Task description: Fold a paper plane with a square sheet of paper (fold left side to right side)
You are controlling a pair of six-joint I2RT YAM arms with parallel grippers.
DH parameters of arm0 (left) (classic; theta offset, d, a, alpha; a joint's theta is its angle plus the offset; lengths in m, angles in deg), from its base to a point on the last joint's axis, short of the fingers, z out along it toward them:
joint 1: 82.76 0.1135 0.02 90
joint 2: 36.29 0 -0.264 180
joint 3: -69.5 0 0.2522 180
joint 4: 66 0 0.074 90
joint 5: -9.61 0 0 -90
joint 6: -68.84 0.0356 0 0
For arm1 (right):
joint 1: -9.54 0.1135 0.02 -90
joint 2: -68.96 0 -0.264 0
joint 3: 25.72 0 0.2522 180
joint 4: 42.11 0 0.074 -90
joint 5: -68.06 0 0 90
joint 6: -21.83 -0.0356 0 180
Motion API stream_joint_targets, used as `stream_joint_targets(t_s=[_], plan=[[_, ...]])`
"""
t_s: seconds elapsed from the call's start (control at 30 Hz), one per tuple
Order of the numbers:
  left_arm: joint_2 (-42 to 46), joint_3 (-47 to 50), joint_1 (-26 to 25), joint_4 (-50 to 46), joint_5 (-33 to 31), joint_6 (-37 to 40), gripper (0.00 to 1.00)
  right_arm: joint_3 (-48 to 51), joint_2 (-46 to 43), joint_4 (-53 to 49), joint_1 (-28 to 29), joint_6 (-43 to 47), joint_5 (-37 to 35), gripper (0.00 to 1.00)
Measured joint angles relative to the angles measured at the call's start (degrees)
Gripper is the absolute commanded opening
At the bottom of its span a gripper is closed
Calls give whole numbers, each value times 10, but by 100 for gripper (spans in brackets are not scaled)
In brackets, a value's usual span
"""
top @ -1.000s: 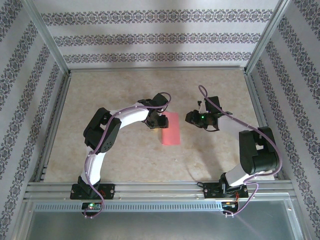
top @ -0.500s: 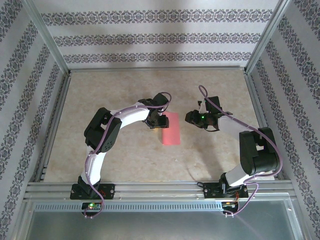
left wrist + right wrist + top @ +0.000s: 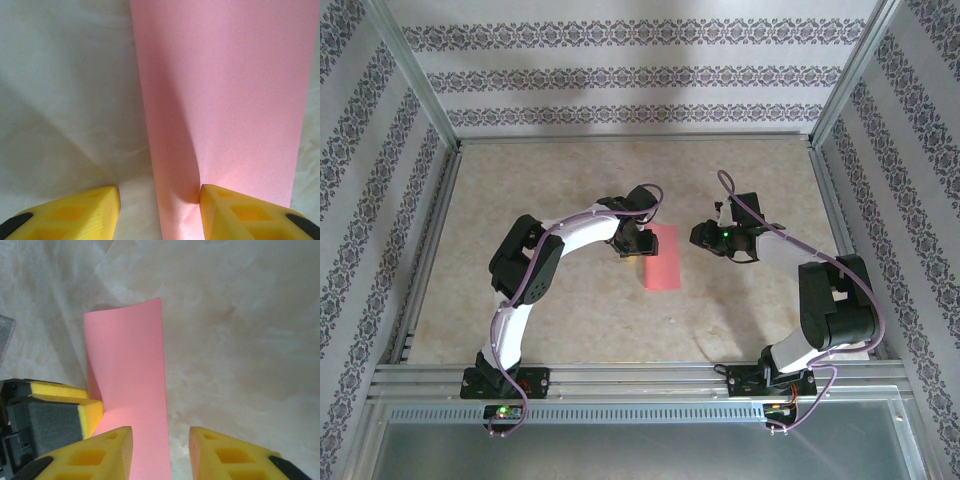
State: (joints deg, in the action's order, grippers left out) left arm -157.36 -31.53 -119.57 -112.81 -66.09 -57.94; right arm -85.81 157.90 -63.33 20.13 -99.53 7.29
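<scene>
My left hand [image 3: 160, 200], half-open, straddles the edge of the folded pink sheet [image 3: 225, 100]. My right hand [image 3: 161, 442], part-open and empty, hovers just beside it.

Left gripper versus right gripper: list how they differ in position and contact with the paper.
The left gripper straddles the left edge of the paper, with one finger resting on the sheet. The right gripper sits off the paper's right edge, apart from it in the top view. The left gripper's jaws look wider apart than the right gripper's. Both have open jaws and yellow fingers, and both point towards the paper.
</scene>
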Motion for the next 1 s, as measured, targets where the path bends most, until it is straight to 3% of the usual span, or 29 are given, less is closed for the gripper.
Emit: stream_joint_targets(t_s=[0.2,0.6,1.0], plan=[[-1,-3,0,-3,0,-2,48,-5,40,4,5,0,52,13],[-2,-4,0,-4,0,-2,48,-37,115,8,58,-3,91,8],[-2,-4,0,-4,0,-2,48,-46,157,8,64,-3,84,5]])
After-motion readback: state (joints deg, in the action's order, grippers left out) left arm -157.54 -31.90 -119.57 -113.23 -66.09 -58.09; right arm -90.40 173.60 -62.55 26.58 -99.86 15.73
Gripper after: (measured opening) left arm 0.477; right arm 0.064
